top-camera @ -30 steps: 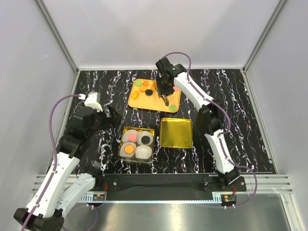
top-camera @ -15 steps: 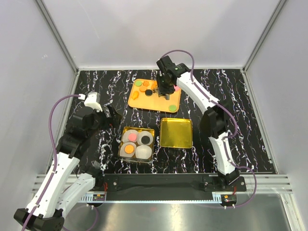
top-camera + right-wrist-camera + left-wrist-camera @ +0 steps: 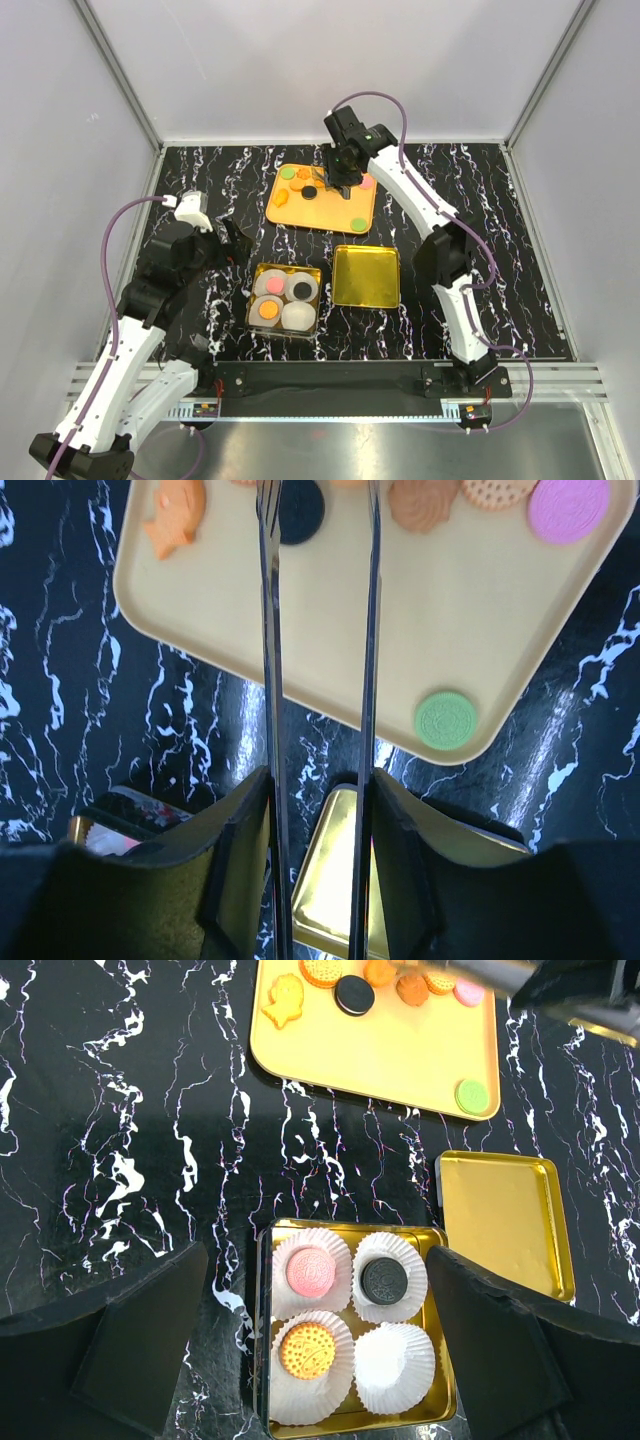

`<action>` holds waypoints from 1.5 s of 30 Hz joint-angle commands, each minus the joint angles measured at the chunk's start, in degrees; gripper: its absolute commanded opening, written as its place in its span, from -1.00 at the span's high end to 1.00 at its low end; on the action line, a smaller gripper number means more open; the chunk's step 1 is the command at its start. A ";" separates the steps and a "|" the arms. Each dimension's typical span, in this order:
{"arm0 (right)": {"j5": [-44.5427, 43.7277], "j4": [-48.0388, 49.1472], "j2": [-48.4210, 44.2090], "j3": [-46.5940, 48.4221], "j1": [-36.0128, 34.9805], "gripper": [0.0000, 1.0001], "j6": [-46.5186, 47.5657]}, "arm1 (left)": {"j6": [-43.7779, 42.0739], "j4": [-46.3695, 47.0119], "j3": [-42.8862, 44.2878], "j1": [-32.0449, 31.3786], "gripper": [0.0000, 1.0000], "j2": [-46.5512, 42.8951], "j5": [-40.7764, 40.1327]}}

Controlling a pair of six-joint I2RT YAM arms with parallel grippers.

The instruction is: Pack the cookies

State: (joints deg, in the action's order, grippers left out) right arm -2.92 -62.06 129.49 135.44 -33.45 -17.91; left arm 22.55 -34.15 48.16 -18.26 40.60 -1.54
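The cookies lie on an orange tray (image 3: 330, 212): a black one (image 3: 300, 510), a green one (image 3: 446, 719), a pink one (image 3: 568, 508) and an orange fish-shaped one (image 3: 175, 515). My right gripper (image 3: 320, 780) is shut on metal tongs (image 3: 270, 680) over the tray's far side (image 3: 343, 170). The tong blades stand apart, and the black cookie shows between their tips. Three more cookies, pink (image 3: 311, 1272), black (image 3: 384, 1279) and orange (image 3: 307, 1350), sit in paper cups in a gold tin (image 3: 262, 1360). One cup (image 3: 396, 1365) holds nothing. My left gripper (image 3: 315, 1345) hangs open left of the tin.
The tin's gold lid (image 3: 366, 276) lies right of the tin (image 3: 252, 290), just in front of the tray. The black marbled tabletop is bounded by white walls and aluminium posts. The left arm (image 3: 180, 265) hovers left of the tin.
My right gripper has risen with the tongs over the tray, and the blades have spread slightly. The left arm has stayed still.
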 commanded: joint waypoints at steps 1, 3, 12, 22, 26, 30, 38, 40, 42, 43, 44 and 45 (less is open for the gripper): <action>-2.97 -1.74 2.34 6.85 -0.56 0.02 -1.07 | 0.39 2.86 -0.08 0.42 -0.98 -0.52 1.19; -3.85 -1.83 3.84 8.26 -0.56 0.01 -1.68 | 0.39 2.86 0.00 0.42 -0.98 -0.35 1.19; -4.82 -1.74 7.44 9.93 -0.56 0.01 -4.94 | 0.39 3.04 -0.09 0.42 -0.98 -0.43 2.68; -4.99 -1.57 9.55 11.34 -0.47 -0.07 -6.35 | 0.39 3.04 -0.17 0.42 -0.98 -0.70 2.95; -3.94 -1.22 10.96 12.48 -0.56 -0.07 -6.61 | 0.39 3.04 -0.26 0.42 -0.98 -0.52 3.04; -3.67 -1.83 12.45 14.15 -0.47 -0.08 -6.70 | 0.39 3.04 -0.17 0.42 -0.98 -0.52 2.95; -4.11 -1.57 12.45 13.01 -0.56 -0.04 -6.70 | 0.39 3.04 -0.17 0.42 -0.98 -0.52 2.95; -3.68 -1.31 12.10 13.01 -0.47 0.02 -6.70 | 0.39 3.04 -0.17 0.42 -0.98 -0.52 2.86; -3.67 -1.31 11.66 12.84 -0.47 0.09 -6.78 | 0.39 3.04 -0.17 0.42 -0.98 -0.61 2.86; -3.59 -1.13 11.05 12.40 -0.56 0.10 -6.79 | 0.39 3.04 -0.17 0.42 -0.98 -0.52 2.86; -3.41 -0.96 10.78 12.05 -0.56 0.12 -6.79 | 0.39 3.04 -0.09 0.42 -0.98 -0.43 2.86; -3.24 -0.61 10.35 11.52 -0.47 0.13 -6.79 | 0.39 3.04 -0.09 0.42 -0.98 -0.43 2.95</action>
State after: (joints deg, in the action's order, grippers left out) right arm -6.44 -64.25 142.58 147.04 -33.50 -24.14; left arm 22.72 -34.11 48.16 -18.20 40.60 0.23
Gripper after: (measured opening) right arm 0.464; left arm 0.988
